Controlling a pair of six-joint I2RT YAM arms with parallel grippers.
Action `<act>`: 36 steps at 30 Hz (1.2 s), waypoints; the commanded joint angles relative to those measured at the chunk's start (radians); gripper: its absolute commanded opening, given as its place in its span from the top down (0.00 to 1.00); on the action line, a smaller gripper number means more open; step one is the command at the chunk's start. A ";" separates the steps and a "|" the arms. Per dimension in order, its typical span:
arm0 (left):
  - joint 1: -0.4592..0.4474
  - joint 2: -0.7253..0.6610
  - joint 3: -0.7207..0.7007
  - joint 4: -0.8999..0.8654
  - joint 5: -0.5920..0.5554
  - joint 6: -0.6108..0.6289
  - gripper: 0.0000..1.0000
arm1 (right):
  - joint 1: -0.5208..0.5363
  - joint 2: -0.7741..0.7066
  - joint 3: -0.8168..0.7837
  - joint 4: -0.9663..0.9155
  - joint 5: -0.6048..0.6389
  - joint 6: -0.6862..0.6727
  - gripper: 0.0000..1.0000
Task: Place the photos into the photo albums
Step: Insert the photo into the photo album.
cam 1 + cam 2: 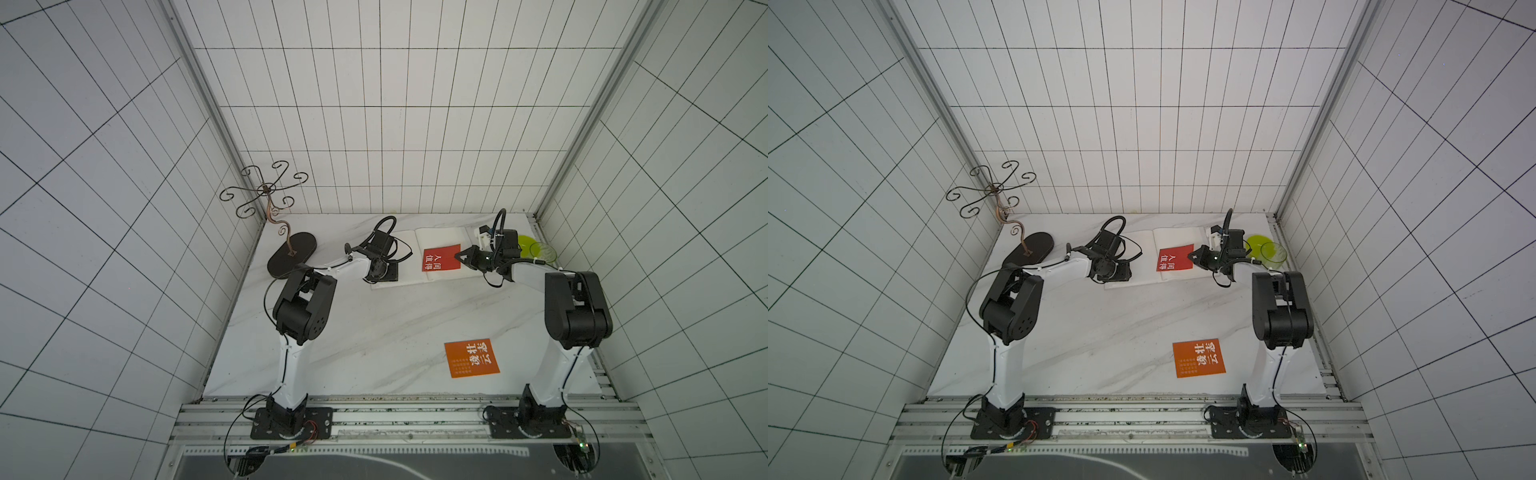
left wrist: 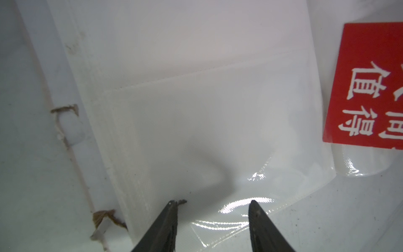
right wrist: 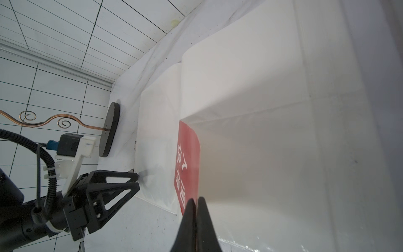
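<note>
Both jaws of the right gripper (image 3: 197, 199) were pressed together, pinching the edge of the red card (image 3: 188, 161), which bore white Chinese characters. That card (image 1: 441, 258) lay on the right-hand page of the open photo album (image 1: 440, 237), just beside the spine, toward the near edge of the page. In the right wrist view a white leaf met one long side of the card; whether the card had gone under the sleeve could not be told. Left gripper (image 2: 213, 203) had its jaws apart, both tips set down on the glossy clear sleeve of the left-hand page near the album's corner, the plastic dimpled between them. In both top views the album sat at the far side of the white marbled table (image 1: 374, 332), pages plain white. One orange card (image 1: 471, 358) lay flat well apart from the book, on the near part of the table, closer to the right arm. Beyond the right gripper stood a yellow-green dish (image 1: 1255, 240) with a clear glass (image 1: 1273, 252) just beside it. A scrolled metal stand (image 1: 291, 254) on a dark oval base stood in the far left corner.
</note>
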 commanded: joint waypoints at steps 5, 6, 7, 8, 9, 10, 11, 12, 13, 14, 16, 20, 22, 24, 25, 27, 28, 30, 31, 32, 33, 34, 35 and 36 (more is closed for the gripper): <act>0.022 0.010 -0.043 -0.062 -0.040 0.006 0.47 | -0.009 0.020 -0.011 -0.058 0.016 -0.034 1.00; 0.022 0.011 -0.042 -0.062 -0.039 0.003 0.47 | -0.008 0.023 -0.006 -0.064 0.016 -0.038 1.00; 0.023 0.013 -0.040 -0.060 -0.037 0.003 0.47 | -0.009 0.025 0.000 -0.071 0.017 -0.039 1.00; 0.024 0.013 -0.037 -0.060 -0.033 0.002 0.46 | -0.009 0.028 0.004 -0.078 0.016 -0.042 1.00; 0.025 0.014 -0.036 -0.060 -0.032 0.001 0.47 | -0.008 0.030 0.005 -0.082 0.018 -0.043 1.00; 0.027 0.012 -0.036 -0.060 -0.032 0.002 0.46 | -0.008 0.031 0.005 -0.084 0.018 -0.041 1.00; 0.028 0.012 -0.035 -0.061 -0.033 0.002 0.47 | -0.007 0.031 0.003 -0.085 0.018 -0.040 1.00; 0.030 0.010 -0.036 -0.060 -0.033 0.003 0.47 | -0.008 0.032 0.003 -0.085 0.018 -0.039 1.00; 0.031 0.007 -0.038 -0.060 -0.033 0.004 0.47 | -0.007 0.033 0.003 -0.085 0.019 -0.037 1.00; 0.033 0.006 -0.040 -0.060 -0.037 0.006 0.46 | -0.008 0.034 0.003 -0.087 0.020 -0.038 1.00; 0.035 0.003 -0.043 -0.060 -0.040 0.008 0.47 | -0.007 0.038 0.009 -0.095 0.021 -0.037 1.00; 0.037 0.002 -0.044 -0.056 -0.039 0.007 0.46 | -0.008 0.049 0.025 -0.113 0.018 -0.043 1.00; 0.039 0.005 -0.043 -0.054 -0.032 0.003 0.46 | -0.008 0.052 0.036 -0.131 0.020 -0.047 1.00; 0.039 0.006 -0.044 -0.051 -0.024 0.000 0.46 | -0.007 0.055 0.044 -0.147 0.024 -0.053 1.00; 0.040 0.004 -0.042 -0.050 -0.020 -0.001 0.47 | -0.006 0.054 0.049 -0.154 0.027 -0.056 1.00; 0.039 0.001 -0.041 -0.051 -0.019 -0.001 0.46 | -0.004 0.054 0.055 -0.163 0.030 -0.058 1.00; 0.039 -0.001 -0.043 -0.051 -0.019 0.000 0.46 | -0.004 0.054 0.057 -0.168 0.030 -0.058 1.00; 0.040 -0.008 -0.047 -0.050 -0.023 0.002 0.47 | -0.001 0.054 0.058 -0.172 0.031 -0.059 1.00; 0.041 -0.012 -0.049 -0.050 -0.025 0.002 0.47 | -0.001 0.054 0.061 -0.174 0.032 -0.060 1.00; 0.041 -0.012 -0.051 -0.050 -0.025 0.001 0.47 | 0.000 0.056 0.064 -0.180 0.032 -0.063 1.00; 0.042 -0.013 -0.051 -0.050 -0.025 0.002 0.47 | 0.003 0.058 0.069 -0.187 0.032 -0.066 1.00; 0.043 -0.014 -0.052 -0.049 -0.026 0.001 0.46 | 0.006 0.063 0.076 -0.196 0.030 -0.072 1.00; 0.044 -0.014 -0.051 -0.050 -0.025 -0.001 0.47 | 0.009 0.067 0.085 -0.206 0.030 -0.078 1.00; 0.045 -0.017 -0.051 -0.048 -0.024 -0.003 0.47 | 0.012 0.071 0.093 -0.220 0.031 -0.085 1.00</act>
